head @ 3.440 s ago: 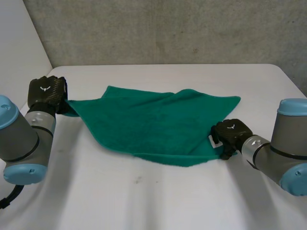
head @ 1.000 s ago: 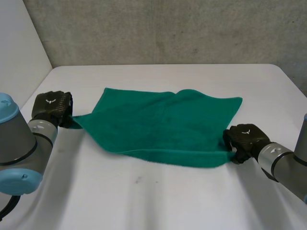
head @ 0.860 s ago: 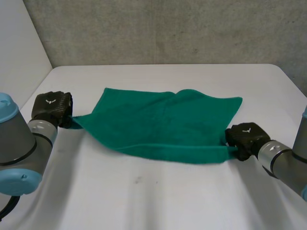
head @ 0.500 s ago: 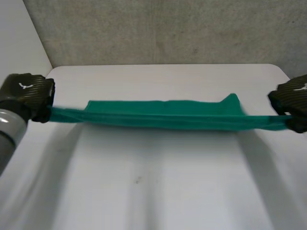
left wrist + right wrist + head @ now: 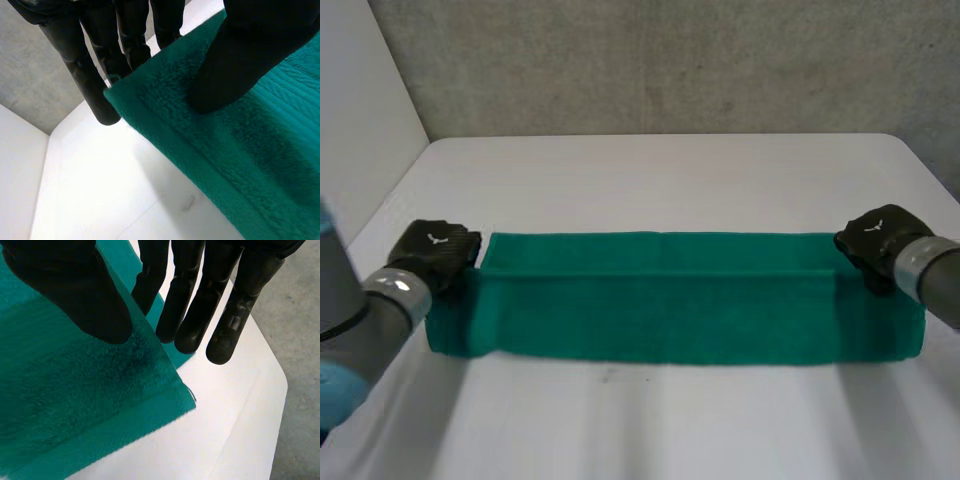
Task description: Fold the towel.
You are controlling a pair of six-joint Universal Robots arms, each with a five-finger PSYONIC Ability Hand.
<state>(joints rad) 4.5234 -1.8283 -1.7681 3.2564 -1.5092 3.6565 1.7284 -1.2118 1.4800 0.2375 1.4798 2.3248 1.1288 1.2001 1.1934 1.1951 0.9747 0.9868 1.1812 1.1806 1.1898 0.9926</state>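
From the head camera I get the layout. The towel [image 5: 660, 300] is a long green band running from 9 to 3 o'clock across the middle of the white counter [image 5: 660, 180]. A lighter strip runs along its 12 o'clock edge and a darker, wider strip sits toward 6 o'clock. My left hand [image 5: 438, 252] is at the band's 9 o'clock end and my right hand [image 5: 873, 238] at its 3 o'clock end, both up by the far corners. From this angle I see just the backs of the hands, so I read the grips from the wrist cameras. On the left wrist camera, the thumb [image 5: 235, 60] presses down on top of the terry at a corner. The straight fingers [image 5: 95, 80] run beneath the hem, so that hand has the corner pinched. On the right wrist camera, the thumb [image 5: 70, 290] lies over the upper layer near its corner. The straight fingers [image 5: 190, 300] pass under that layer, and more green shows between and beyond them. I read this hand as pinching the top layer too, though I can't see the contact itself. A small dark mark [image 5: 608, 376] on the counter sits just off the towel's 6 o'clock edge.
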